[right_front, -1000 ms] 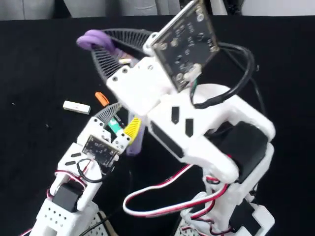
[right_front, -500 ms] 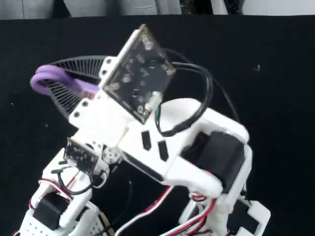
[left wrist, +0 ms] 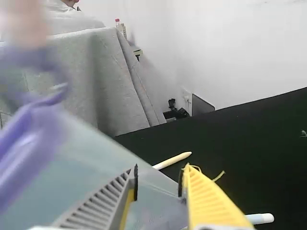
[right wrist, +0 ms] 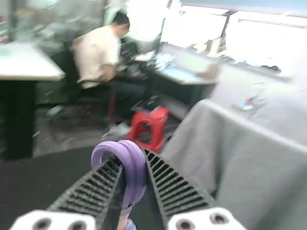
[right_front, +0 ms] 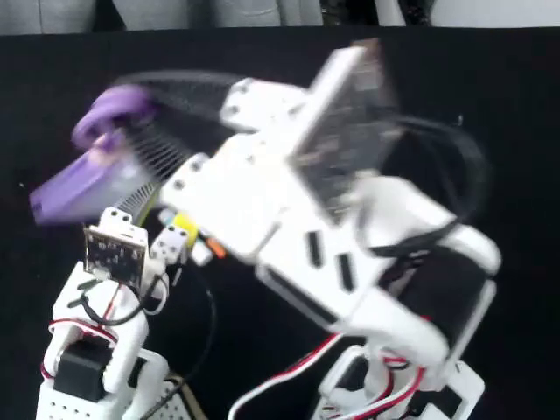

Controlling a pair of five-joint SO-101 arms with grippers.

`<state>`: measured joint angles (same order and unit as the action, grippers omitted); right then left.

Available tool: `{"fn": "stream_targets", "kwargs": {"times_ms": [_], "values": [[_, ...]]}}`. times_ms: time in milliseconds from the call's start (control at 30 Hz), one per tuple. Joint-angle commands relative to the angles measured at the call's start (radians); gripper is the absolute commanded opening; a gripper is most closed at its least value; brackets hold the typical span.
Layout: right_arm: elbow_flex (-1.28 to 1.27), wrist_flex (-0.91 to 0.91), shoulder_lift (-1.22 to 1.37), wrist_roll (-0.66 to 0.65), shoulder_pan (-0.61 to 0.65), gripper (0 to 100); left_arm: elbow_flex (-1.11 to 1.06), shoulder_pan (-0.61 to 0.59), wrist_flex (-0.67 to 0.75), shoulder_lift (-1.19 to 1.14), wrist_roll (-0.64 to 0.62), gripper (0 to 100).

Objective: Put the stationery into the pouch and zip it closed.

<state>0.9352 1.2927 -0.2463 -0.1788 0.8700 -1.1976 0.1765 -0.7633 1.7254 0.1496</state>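
Closest to me in the high view, the left arm (right_front: pixel 92 341) rises from the lower left corner, and the right arm (right_front: pixel 350 254) bulks across the middle. On its wrist camera I see the left gripper (left wrist: pixel 159 168) with its jaws parted, one grey and one yellow. A corner of the pouch (left wrist: pixel 62 158) sits in the gap, but I cannot tell whether either jaw presses on it. The pouch is purple and blurred. In the high view it shows at the left edge of the frame, just beyond the left gripper. Further up, the right gripper (right wrist: pixel 130 158) is clamped tight on the pouch's purple loop (right wrist: pixel 109 149), which stands between its two black ribbed fingers (right wrist: pixel 86 189). That puts the loop in the upper left of the high view. Past the yellow jaw, a cream pen (left wrist: pixel 171 160) and a white pen (left wrist: pixel 259 219) lie well apart on the black table (left wrist: pixel 259 124). A grey cloth (left wrist: pixel 96 81) hangs behind the table.
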Motion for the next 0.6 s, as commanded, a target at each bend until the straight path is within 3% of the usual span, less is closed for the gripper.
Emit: {"fn": "stream_targets", "kwargs": {"times_ms": [0,200,333,567], "values": [[0.074,-0.008,-0.004,-0.008,-0.15,1.1,0.061,-0.013,-0.003,0.006,-0.009,17],[0.147,0.015,-0.004,-0.008,-0.287,1.1,0.064,-0.013,-0.003,0.008,-0.009,17],[0.202,0.095,-0.004,-0.009,-0.305,1.1,0.062,-0.013,-0.005,0.008,-0.009,17],[0.209,0.158,-0.001,-0.13,-0.324,1.1,0.131,-0.013,-0.163,0.095,-0.005,17]]}}
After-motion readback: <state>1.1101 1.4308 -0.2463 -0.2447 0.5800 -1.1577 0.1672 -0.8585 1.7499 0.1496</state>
